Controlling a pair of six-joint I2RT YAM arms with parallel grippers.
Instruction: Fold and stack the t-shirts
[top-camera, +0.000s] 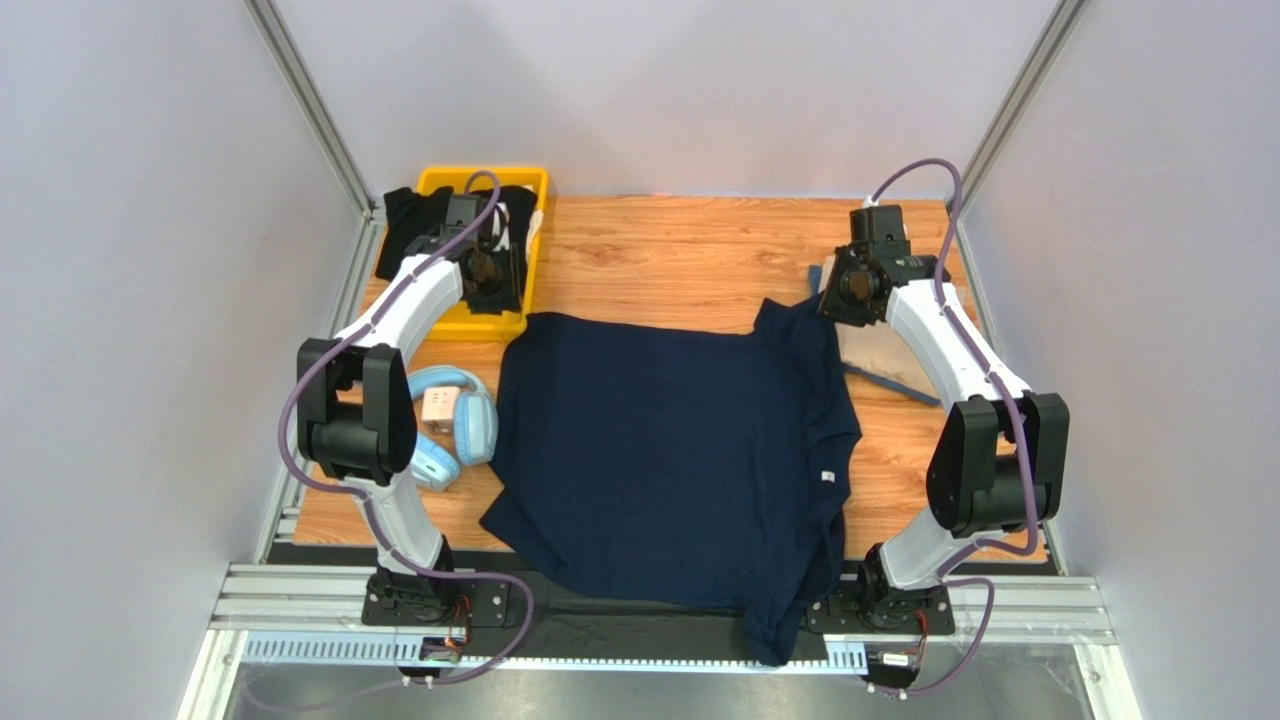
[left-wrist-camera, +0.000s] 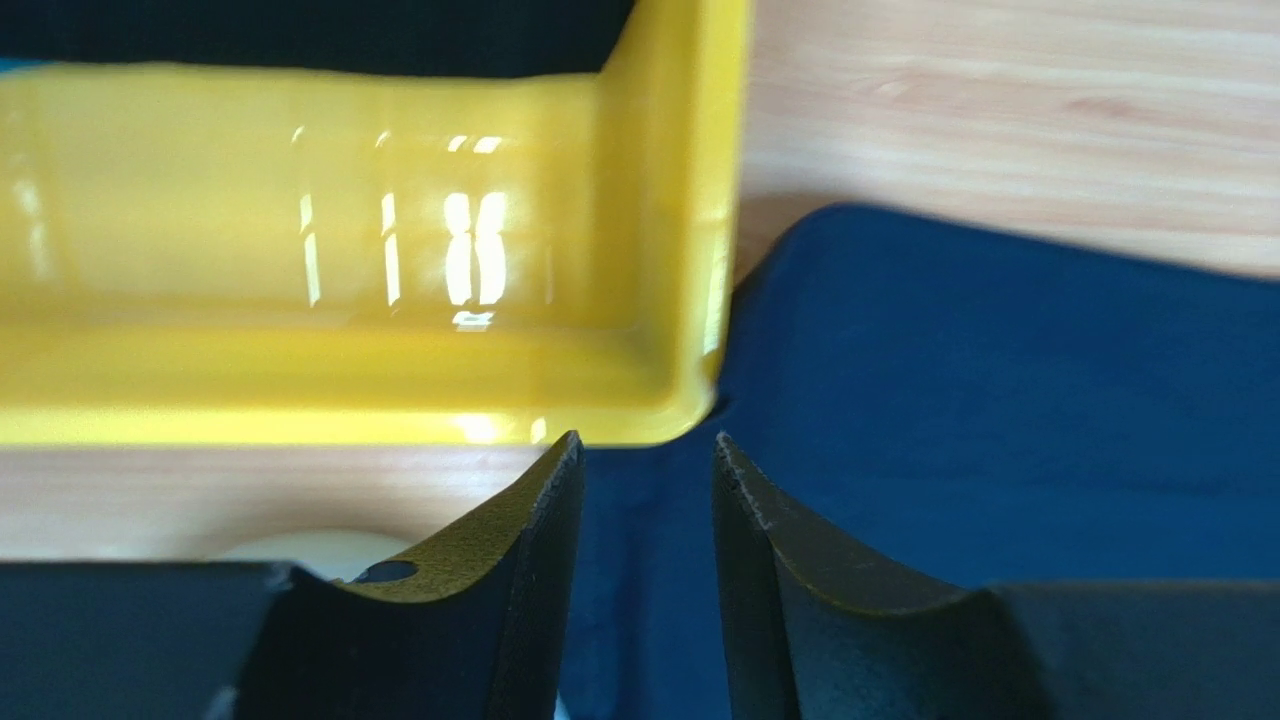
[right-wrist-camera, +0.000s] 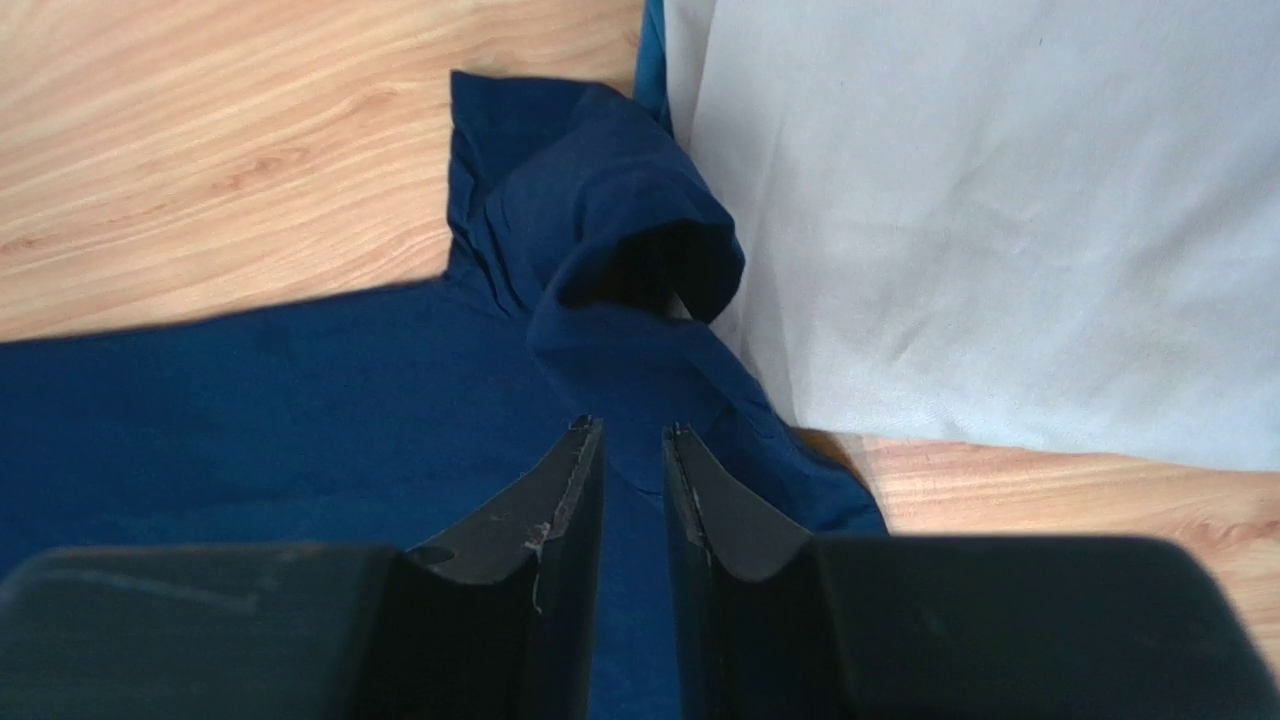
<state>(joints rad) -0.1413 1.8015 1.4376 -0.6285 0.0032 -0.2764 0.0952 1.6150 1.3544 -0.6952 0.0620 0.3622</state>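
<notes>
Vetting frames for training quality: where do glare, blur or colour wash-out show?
Left wrist: streaky glare on the wall of the yellow bin, slightly soft focus. Right wrist: the tan t-shirt reads washed-out grey; the navy t-shirt is sharp. Top external: even light, soft shadows.

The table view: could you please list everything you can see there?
Table: one, light wood, under everything.
Navy shirt: one, dark navy, spread at centre, one side hanging over the near edge.
Beige shirt: one, beige, far right, beside the navy sleeve.
Black shirt: one, black, in and over the bin.
Bin: one, yellow, far left corner.
Headphones: one pair, light blue, left of the navy shirt.
Left gripper: one, black, open, above the navy shirt's corner by the bin.
Right gripper: one, black, jaws narrowly apart, above the navy sleeve.
</notes>
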